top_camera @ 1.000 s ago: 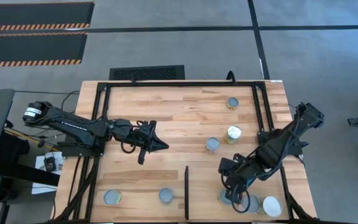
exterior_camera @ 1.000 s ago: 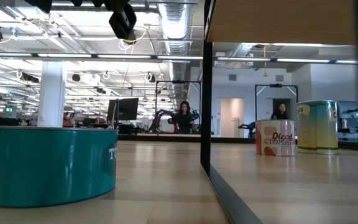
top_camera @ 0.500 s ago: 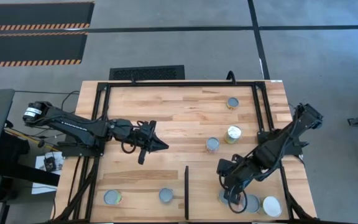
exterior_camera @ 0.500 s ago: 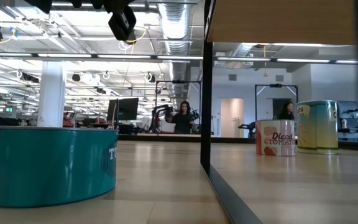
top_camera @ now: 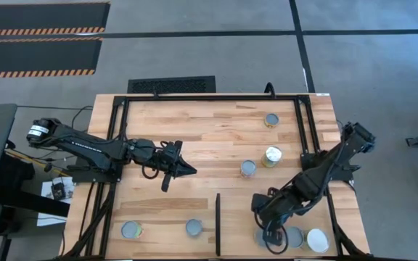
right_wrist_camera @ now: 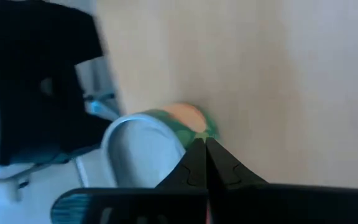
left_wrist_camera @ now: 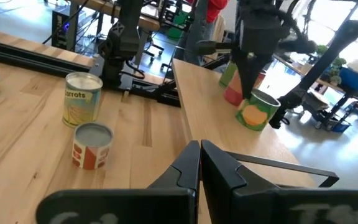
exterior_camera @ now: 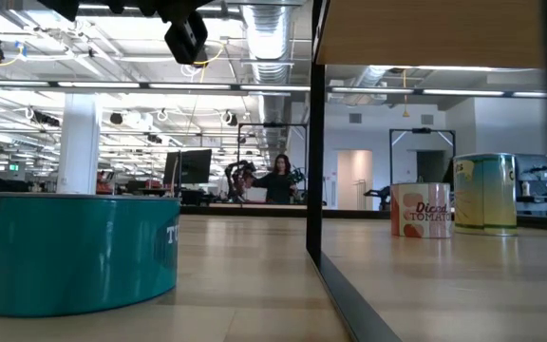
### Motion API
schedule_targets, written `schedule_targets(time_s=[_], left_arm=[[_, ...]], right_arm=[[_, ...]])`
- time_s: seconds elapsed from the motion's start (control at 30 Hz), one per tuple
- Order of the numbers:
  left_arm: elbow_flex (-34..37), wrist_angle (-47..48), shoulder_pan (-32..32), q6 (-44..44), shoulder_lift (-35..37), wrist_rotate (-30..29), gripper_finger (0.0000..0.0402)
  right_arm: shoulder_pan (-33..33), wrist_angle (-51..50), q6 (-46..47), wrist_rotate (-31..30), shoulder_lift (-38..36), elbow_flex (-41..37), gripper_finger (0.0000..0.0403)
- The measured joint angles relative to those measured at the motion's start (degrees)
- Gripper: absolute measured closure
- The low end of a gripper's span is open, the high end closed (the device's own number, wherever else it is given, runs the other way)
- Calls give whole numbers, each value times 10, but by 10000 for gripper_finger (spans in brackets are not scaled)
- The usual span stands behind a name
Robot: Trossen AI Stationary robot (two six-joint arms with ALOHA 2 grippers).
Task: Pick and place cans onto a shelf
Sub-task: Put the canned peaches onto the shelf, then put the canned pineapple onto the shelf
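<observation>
My right gripper (top_camera: 268, 236) (right_wrist_camera: 204, 148) is shut and points steeply down over the shelf (top_camera: 238, 217), a pale panel with a black upright divider (top_camera: 218, 221) at the table's near right. Its fingertips stand at the top rim of a green-labelled can (right_wrist_camera: 166, 134) (left_wrist_camera: 254, 112). Two more cans (top_camera: 294, 237) (top_camera: 316, 240) stand on the shelf beside it. My left gripper (top_camera: 192, 171) (left_wrist_camera: 199, 151) is shut on nothing and hovers over the table's middle left. Three cans (top_camera: 271, 120) (top_camera: 273, 156) (top_camera: 247, 169) stand upright on the tabletop. My right gripper's shut fingertips (right_wrist_camera: 199, 157) come from above at the green-labelled can's top rim (right_wrist_camera: 190, 138). The can stands upright on the shelf. Whether the fingertips touch it I cannot tell.
Two cans (top_camera: 130, 230) (top_camera: 193, 228) stand by the table's near edge, left of the divider. A black frame (top_camera: 302, 130) runs around the table. In the low view a teal can (exterior_camera: 74, 252) is close by. People show in the room beyond the table.
My right gripper has tipped a little steeper and edged toward the table's near edge, over the cans on the shelf. It has stayed shut.
</observation>
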State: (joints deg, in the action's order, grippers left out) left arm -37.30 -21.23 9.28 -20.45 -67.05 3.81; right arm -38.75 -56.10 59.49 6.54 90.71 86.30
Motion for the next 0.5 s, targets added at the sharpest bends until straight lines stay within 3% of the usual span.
schedule_targets(time_s=[0.3,0.5], left_arm=[[0,0,0,-3,0,5,401],[0,8,0,-13,0,7,401]], right_arm=[[-5,6,-35,19,-23,0,398],[7,-17,-82,-81,-94,0,399]])
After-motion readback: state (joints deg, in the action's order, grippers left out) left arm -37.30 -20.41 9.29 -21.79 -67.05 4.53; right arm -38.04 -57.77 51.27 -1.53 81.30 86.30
